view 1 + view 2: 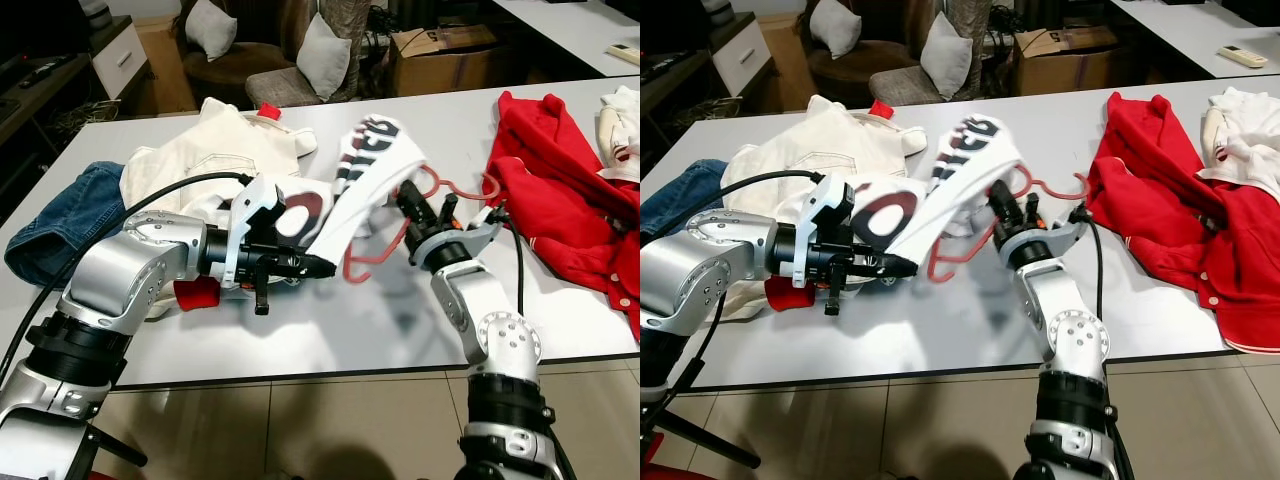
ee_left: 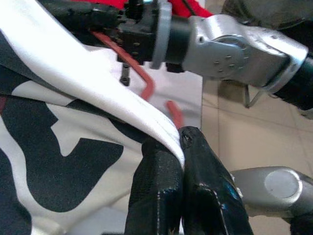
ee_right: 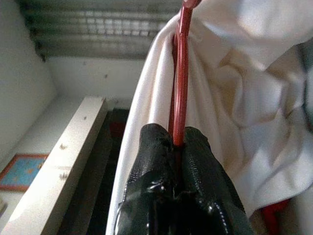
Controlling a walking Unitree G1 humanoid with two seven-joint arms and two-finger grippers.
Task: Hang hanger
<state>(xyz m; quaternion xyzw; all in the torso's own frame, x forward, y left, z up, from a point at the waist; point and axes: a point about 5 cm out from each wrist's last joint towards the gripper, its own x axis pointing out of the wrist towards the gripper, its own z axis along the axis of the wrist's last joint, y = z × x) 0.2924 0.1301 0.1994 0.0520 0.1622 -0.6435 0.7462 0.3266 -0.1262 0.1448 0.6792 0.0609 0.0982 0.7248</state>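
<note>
Red hanger [image 1: 415,215] clamped in right tool [image 1: 412,208]

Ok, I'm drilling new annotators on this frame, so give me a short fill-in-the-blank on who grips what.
The right gripper is shut on the red ____.
The left gripper pinches the edge of the white ____.
To the robot's right, on the table, lies a ____ jacket.
Missing words: hanger; shirt; red.
</note>
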